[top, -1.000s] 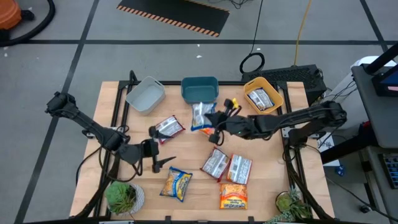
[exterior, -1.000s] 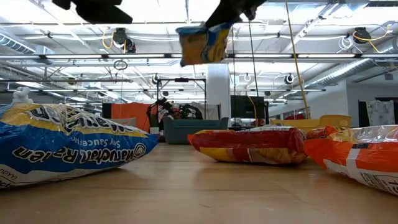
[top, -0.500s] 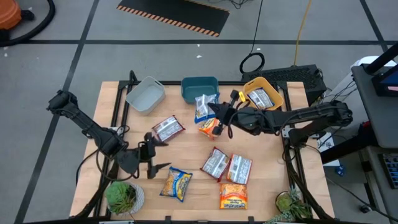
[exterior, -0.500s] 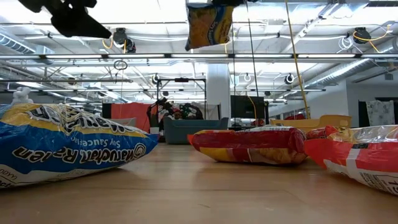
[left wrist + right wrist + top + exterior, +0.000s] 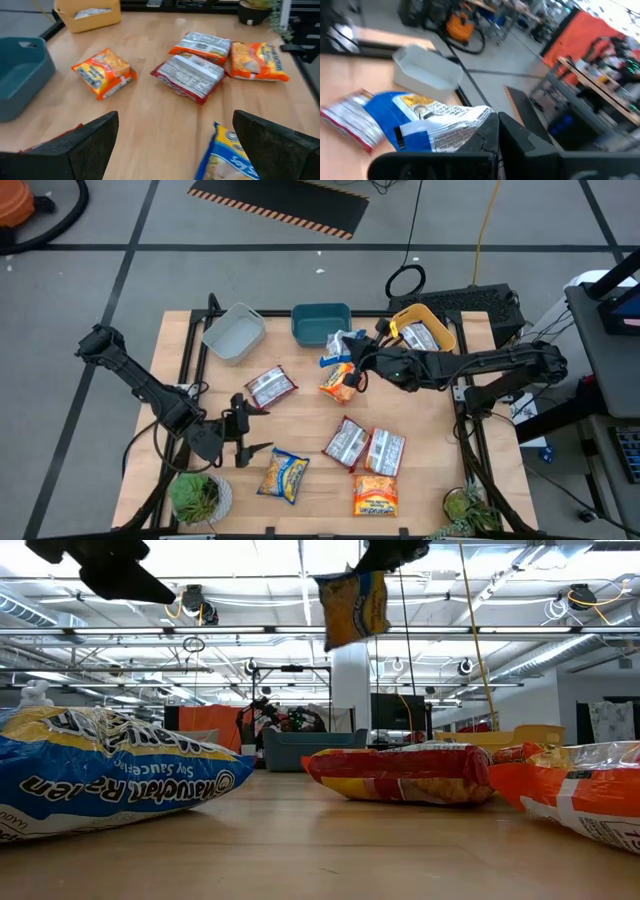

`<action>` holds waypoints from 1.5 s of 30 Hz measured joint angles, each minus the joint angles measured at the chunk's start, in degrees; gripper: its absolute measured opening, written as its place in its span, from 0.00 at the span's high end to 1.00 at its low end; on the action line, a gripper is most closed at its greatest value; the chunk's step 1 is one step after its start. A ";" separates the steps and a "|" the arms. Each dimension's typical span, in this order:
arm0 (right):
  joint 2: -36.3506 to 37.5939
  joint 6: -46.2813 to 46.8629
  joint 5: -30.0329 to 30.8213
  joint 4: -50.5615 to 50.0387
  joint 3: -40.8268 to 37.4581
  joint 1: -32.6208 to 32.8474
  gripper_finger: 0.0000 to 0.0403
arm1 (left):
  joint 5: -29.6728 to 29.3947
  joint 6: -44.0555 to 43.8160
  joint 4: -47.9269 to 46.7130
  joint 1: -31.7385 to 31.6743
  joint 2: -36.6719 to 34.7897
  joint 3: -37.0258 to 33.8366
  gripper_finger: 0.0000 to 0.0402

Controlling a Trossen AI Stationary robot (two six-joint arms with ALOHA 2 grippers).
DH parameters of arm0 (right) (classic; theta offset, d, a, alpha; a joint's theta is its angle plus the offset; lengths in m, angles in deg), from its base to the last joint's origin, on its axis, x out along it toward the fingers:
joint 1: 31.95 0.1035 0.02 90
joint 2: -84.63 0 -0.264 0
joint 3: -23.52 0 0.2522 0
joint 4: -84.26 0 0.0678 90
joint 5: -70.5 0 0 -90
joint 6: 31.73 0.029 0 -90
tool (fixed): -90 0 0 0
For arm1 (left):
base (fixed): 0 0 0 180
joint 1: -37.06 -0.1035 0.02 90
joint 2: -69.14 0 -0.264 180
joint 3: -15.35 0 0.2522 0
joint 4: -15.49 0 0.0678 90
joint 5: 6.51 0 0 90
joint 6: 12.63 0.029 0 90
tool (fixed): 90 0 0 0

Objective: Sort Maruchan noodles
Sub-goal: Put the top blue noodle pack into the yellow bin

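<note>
The right gripper (image 5: 352,356) had moved back across the table toward the teal tub (image 5: 320,323), and it had carried a yellow and blue noodle packet (image 5: 338,347) with it. A second before, that packet hung lower over the middle of the table. Now it hung in the air just beside the teal tub, pinched tight by one crinkled edge between the right gripper's closed fingers. In the low view the same packet (image 5: 352,606) dangled high above the wood.

The left gripper (image 5: 243,439) had slid a little toward the front edge of the table. Its fingers (image 5: 280,145) were spread wide and held nothing. It hovered near a second yellow and blue packet (image 5: 284,476) that lay flat on the table.

An orange packet (image 5: 337,382) lay on the table just under the right arm. A silver and red packet (image 5: 268,387) lay near the middle, a bit toward the left arm. Two more silver and red packets (image 5: 366,447) lay side by side, touching. Another orange packet (image 5: 375,495) lay close to the front edge.

One more silver and red packet (image 5: 418,338) sat inside the yellow tub (image 5: 441,330). The grey tub (image 5: 235,333) stood at the back of the table, beside the teal one.
</note>
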 joint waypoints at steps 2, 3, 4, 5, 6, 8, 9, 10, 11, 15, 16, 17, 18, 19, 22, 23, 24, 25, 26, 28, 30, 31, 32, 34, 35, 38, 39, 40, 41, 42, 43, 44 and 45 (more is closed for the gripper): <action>0.00 1.45 1.75 -3.58 0.00 0.33 1.00 | -0.03 1.76 0.05 -0.87 0.00 0.00 0.02; -0.02 2.21 2.85 -5.45 0.02 0.60 1.00 | -0.05 2.75 0.12 -1.38 0.00 0.00 0.02; -0.02 3.08 4.03 -7.40 0.00 0.92 1.00 | -0.05 3.71 0.21 -1.89 0.00 0.00 0.02; -0.02 4.07 5.28 -9.35 0.00 1.24 1.00 | -0.03 4.66 0.24 -2.48 0.00 0.00 0.02; -0.02 5.12 6.62 -11.29 0.00 1.59 1.00 | -0.03 5.49 0.28 -3.05 0.00 0.00 0.02; -0.02 6.88 9.70 -15.05 0.01 2.31 1.00 | -0.05 6.58 0.35 -4.20 0.00 0.00 0.02; -0.02 7.59 11.40 -16.90 0.00 2.64 1.00 | -0.04 6.85 0.34 -4.73 0.00 0.00 0.02; -0.02 8.26 13.21 -18.55 0.00 2.96 1.00 | -0.04 6.93 0.35 -5.21 0.00 0.00 0.02; -0.02 8.84 15.34 -20.27 0.00 3.19 1.00 | -0.05 7.07 0.35 -5.59 0.00 0.00 0.02; -0.02 12.90 21.58 -26.57 0.02 3.44 1.00 | -0.03 7.38 0.35 -6.34 0.00 0.00 0.02; -0.02 14.38 22.12 -28.13 0.02 3.35 1.00 | -0.03 7.47 0.35 -6.34 0.00 0.00 0.02; -0.02 15.77 22.33 -29.75 0.02 3.08 1.00 | -0.03 7.49 0.35 -6.34 0.00 0.00 0.02; -0.02 17.07 22.35 -31.30 0.02 2.68 1.00 | -0.03 7.49 0.37 -6.34 0.00 0.00 0.02; -0.02 18.51 22.35 -32.85 0.02 2.15 1.00 | -0.03 7.49 0.37 -6.34 0.00 0.00 0.02; -0.02 23.13 22.35 -38.25 0.02 0.41 1.00 | -0.03 7.45 0.42 -6.34 0.00 0.00 0.02; -0.02 24.84 22.34 -40.15 0.02 -0.25 1.00 | -0.03 7.33 0.44 -6.34 0.00 0.00 0.02; -0.02 26.82 22.35 -42.26 0.02 -0.95 1.00 | -0.01 7.27 0.44 -6.34 0.00 0.00 0.02; -0.02 28.84 22.34 -44.23 0.02 -1.71 1.00 | -0.01 7.18 0.44 -6.34 0.00 0.00 0.02; -0.02 31.05 22.33 -46.49 0.02 -2.50 1.00 | -0.01 6.91 0.44 -6.34 0.00 0.00 0.02; -0.02 35.89 22.28 -50.84 0.02 -4.15 1.00 | -0.01 6.84 0.44 -6.34 0.00 0.00 0.02; -0.02 41.05 22.13 -55.22 0.02 -5.91 1.00 | -0.01 6.82 0.44 -6.34 0.00 0.00 0.02; -0.02 43.50 22.10 -57.13 0.02 -6.78 1.00 | 0.01 6.80 0.44 -6.32 0.00 0.00 0.02; -0.02 45.98 22.08 -58.98 0.02 -7.63 1.00 | 0.01 6.77 0.44 -6.32 0.00 0.00 0.02; -0.02 49.90 22.05 -61.55 0.02 -9.26 1.00 | 0.01 6.38 0.43 -6.32 0.00 0.00 0.02; -0.02 51.24 22.04 -62.40 0.02 -10.01 1.00 | 0.02 6.33 0.43 -6.32 0.00 0.00 0.02; 0.00 52.91 22.05 -62.00 -0.90 -12.18 1.00 | 0.03 6.17 0.42 -6.32 0.00 0.00 0.02; 0.00 53.43 22.00 -61.71 -1.67 -12.92 1.00 | 0.03 6.04 0.42 -6.32 0.00 0.00 0.02; -0.02 54.12 21.95 -61.36 -2.53 -13.70 1.00 | 0.03 5.94 0.42 -6.32 0.00 0.00 0.02; -0.02 54.99 21.92 -61.14 -3.53 -14.47 1.00 | 0.03 5.93 0.42 -6.32 0.00 0.00 0.02; -0.02 55.88 21.92 -61.02 -4.56 -15.30 1.00 | 0.03 5.88 0.42 -6.32 0.00 0.00 0.02; -0.02 56.78 21.91 -60.98 -5.55 -16.12 1.00 | 0.03 5.87 0.43 -6.32 0.00 0.00 0.02; -0.02 57.87 21.92 -60.94 -6.59 -16.90 1.00 | 0.03 5.88 0.42 -6.32 0.00 0.00 0.02; -0.02 58.82 21.90 -60.98 -7.57 -17.63 1.00 | 0.03 5.91 0.42 -6.32 0.00 0.00 0.02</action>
